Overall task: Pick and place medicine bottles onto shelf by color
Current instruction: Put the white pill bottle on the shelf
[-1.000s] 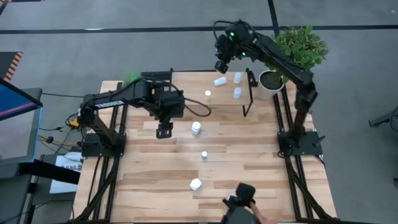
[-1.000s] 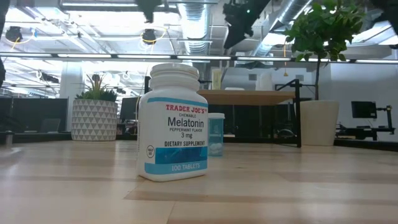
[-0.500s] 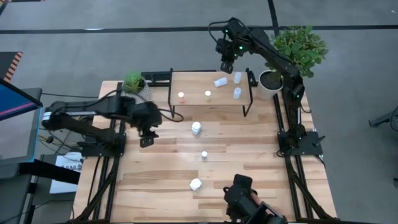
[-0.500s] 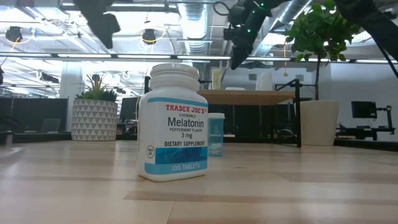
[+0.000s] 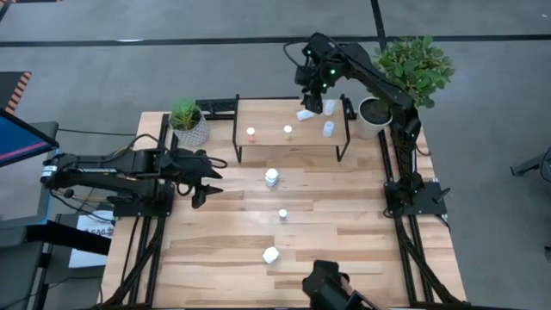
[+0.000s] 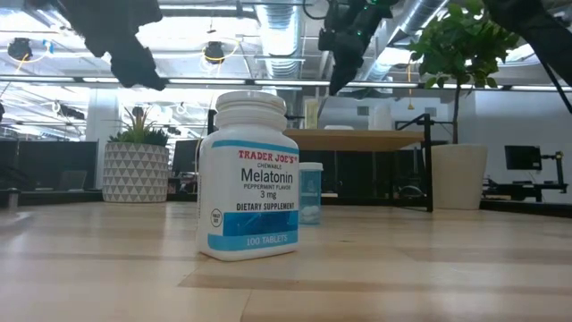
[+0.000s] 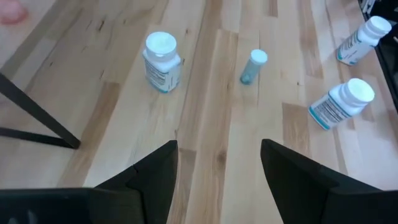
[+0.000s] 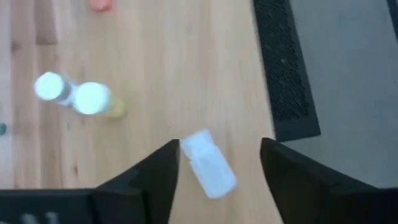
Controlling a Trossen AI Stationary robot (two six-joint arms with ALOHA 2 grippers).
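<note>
Wooden table (image 5: 344,250) on grey floor, open workshop behind. Shelf (image 5: 293,120) stands at the far edge, between two potted plants. On it: an orange bottle (image 5: 251,134) and a yellow bottle (image 5: 287,132) side by side toward one end, white bottles (image 5: 328,128) at the other, apparently sorted by color. One white bottle (image 5: 304,113) lies tipped. Right gripper (image 5: 308,96) hangs above it, fingers apart, holding nothing. Left gripper (image 5: 200,191) hovers over the table, fingers apart, empty. Four bottles (image 5: 272,177) remain on the table, upright.
</note>
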